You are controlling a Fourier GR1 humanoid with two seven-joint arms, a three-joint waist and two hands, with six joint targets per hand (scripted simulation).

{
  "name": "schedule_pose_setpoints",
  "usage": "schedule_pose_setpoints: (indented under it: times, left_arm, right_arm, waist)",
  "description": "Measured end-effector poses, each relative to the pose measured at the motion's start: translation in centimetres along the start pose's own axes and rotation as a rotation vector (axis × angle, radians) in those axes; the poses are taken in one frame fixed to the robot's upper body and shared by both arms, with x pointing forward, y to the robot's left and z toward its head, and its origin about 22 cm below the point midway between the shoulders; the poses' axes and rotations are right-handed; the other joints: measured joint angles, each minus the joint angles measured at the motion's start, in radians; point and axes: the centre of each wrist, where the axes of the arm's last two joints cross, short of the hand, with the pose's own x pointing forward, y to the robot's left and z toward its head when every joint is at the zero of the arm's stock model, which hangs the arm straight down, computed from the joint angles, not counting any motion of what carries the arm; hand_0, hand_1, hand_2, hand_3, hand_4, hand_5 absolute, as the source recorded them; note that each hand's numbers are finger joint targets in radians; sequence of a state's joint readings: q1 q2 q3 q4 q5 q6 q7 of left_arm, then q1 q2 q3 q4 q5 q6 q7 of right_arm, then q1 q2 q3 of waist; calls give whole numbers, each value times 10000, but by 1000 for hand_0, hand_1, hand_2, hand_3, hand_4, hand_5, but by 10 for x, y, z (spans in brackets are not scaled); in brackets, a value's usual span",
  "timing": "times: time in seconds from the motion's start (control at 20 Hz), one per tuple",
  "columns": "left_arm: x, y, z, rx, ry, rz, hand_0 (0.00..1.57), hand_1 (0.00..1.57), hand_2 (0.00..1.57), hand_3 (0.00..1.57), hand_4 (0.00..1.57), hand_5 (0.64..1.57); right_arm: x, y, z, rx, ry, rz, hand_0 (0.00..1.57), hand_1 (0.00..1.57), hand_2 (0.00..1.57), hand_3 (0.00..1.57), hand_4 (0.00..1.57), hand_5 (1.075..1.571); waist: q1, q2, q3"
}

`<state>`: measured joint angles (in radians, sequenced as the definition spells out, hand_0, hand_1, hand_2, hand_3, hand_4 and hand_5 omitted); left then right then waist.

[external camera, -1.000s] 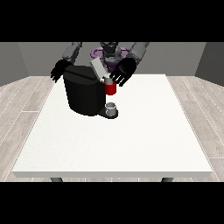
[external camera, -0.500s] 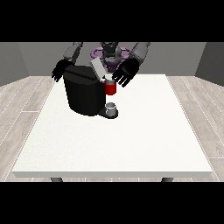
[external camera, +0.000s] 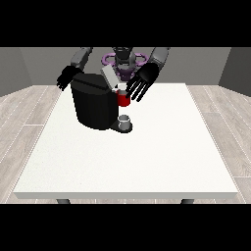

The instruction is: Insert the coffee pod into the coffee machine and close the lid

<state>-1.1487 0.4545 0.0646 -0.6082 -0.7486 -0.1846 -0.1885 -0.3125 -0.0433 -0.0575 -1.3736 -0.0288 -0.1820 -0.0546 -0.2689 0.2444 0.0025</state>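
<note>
Since the earlier frame, the hand at the view's right (external camera: 143, 81) has lifted a little and drawn back from the machine (external camera: 95, 102); its fingers are spread straight, holding nothing, above a red thing at the machine (external camera: 123, 99). Upper left, the other hand (external camera: 66, 78) sits behind the machine's corner, its fingers loosely extended downward. The lid (external camera: 110, 78) stands tilted up. A grey cup rests on the machine's base, on the table (external camera: 127, 162).

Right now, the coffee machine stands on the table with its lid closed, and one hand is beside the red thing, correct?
Not quite. The front view shows the coffee machine on the table, but its lid is raised, not closed. The hand at the view's right is beside the red thing at the machine.
</note>
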Motion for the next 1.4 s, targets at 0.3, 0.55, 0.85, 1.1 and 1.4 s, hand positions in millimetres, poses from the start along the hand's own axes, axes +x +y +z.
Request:
schedule_pose_setpoints:
  times: [0.3, 0.55, 0.85, 1.1, 1.4]
  left_arm:
    - [1, -6, 0, -322, 110, -67, 0, 0, 0, 0, 0, 1571]
    - [-5, -14, 3, -532, 301, 111, 0, 0, 0, 0, 0, 1571]
    - [-21, -48, 13, -799, 486, 1414, 0, 0, 0, 0, 0, 1571]
    - [-28, -95, 22, -565, 509, 4566, 0, 0, 0, 0, 237, 1571]
    - [-46, -159, 51, -642, 985, 7464, 0, 0, 0, 0, 0, 1571]
  right_arm:
    - [-9, -5, 4, -123, 109, -102, 0, 0, 0, 0, 427, 1571]
    - [-18, -7, 16, -38, 266, -198, 0, 0, 0, 0, 434, 1571]
    - [-29, -21, 32, -297, 735, -325, 0, 0, 0, 0, 445, 1571]
    - [-37, -38, 43, -461, 949, 23, 0, 0, 0, 0, 366, 1571]
    - [-28, -47, 43, 89, 1159, 318, 0, 0, 0, 0, 125, 1571]
  waist:
    - [154, -286, -17]
    - [186, -705, -21]
    - [551, -1579, -26]
    - [1221, -2520, -34]
    - [2082, -3829, -35]
